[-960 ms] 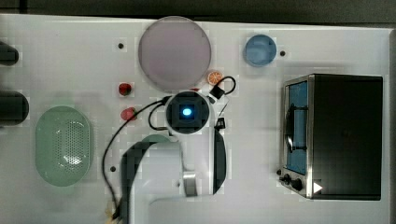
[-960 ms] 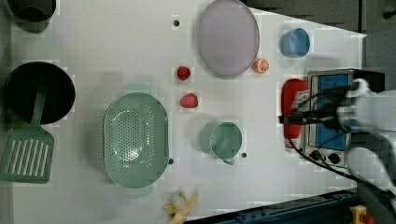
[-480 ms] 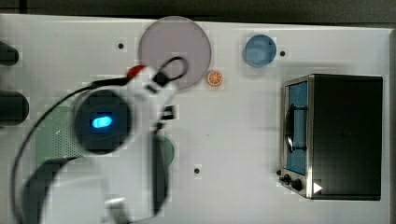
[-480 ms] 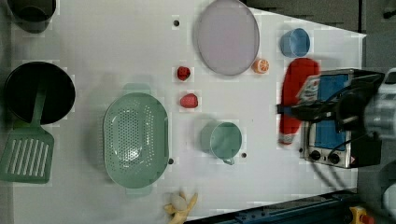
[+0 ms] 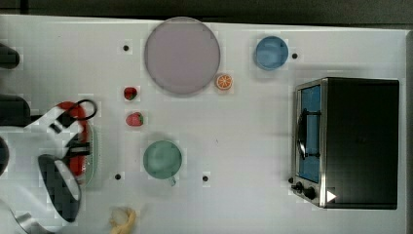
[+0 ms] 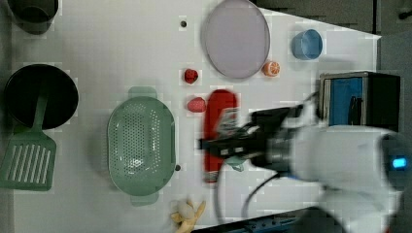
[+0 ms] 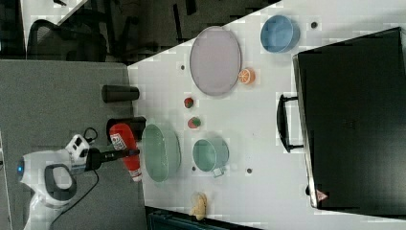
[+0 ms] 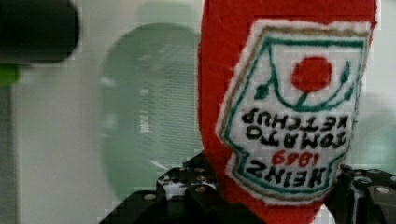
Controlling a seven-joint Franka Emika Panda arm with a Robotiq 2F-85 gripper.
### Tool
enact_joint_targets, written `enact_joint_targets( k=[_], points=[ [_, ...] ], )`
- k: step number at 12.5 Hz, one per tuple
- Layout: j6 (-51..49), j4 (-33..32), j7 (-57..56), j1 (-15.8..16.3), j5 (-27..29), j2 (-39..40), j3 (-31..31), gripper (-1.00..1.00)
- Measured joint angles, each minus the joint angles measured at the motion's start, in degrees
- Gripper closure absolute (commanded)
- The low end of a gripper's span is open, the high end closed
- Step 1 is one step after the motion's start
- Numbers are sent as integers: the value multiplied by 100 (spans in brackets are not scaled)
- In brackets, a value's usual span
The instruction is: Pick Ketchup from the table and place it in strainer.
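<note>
My gripper (image 6: 228,145) is shut on the Ketchup (image 6: 219,109), a long red squeeze bottle held lengthwise above the table (image 6: 121,48). In the left view the bottle hangs right of the strainer (image 6: 141,141), a mint-green perforated basket with nothing in it. From the top view my arm covers most of the strainer (image 5: 93,156), with the Ketchup (image 5: 78,161) showing red beneath it. The right view has the Ketchup (image 7: 125,143) in the gripper (image 7: 125,153) just left of the strainer (image 7: 160,153). In the wrist view the labelled Ketchup (image 8: 289,116) sits between the jaws, the strainer (image 8: 144,116) behind it.
A green mug (image 5: 162,159) stands right of the strainer in the top view, with two strawberries (image 5: 135,119) above it. Further off are a lilac plate (image 5: 182,55), an orange slice (image 5: 224,81), a blue bowl (image 5: 271,52) and a toaster oven (image 5: 350,141). A black pot (image 6: 41,94) and green spatula (image 6: 26,160) lie nearby.
The arm has carried the Ketchup from beside the toaster oven across the table to the strainer's side. The grip on the bottle has held.
</note>
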Motion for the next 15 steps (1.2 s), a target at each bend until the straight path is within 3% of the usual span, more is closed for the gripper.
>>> enact_joint_targets(
  k=[3,4,7,9,12,15],
  points=[
    [1441,0,681,262,-72,1080,271,-26],
    [1790,-11,786,319,-72,1419,271,-34],
    [2291,0,884,379,-94,2372,227,-98],
    [2420,0,1006,379,-86,2719,140,-100],
    [2213,0,1498,337,-69,2425,95,-100],
    [862,112,1904,249,-84,1203,36,-100]
  ],
)
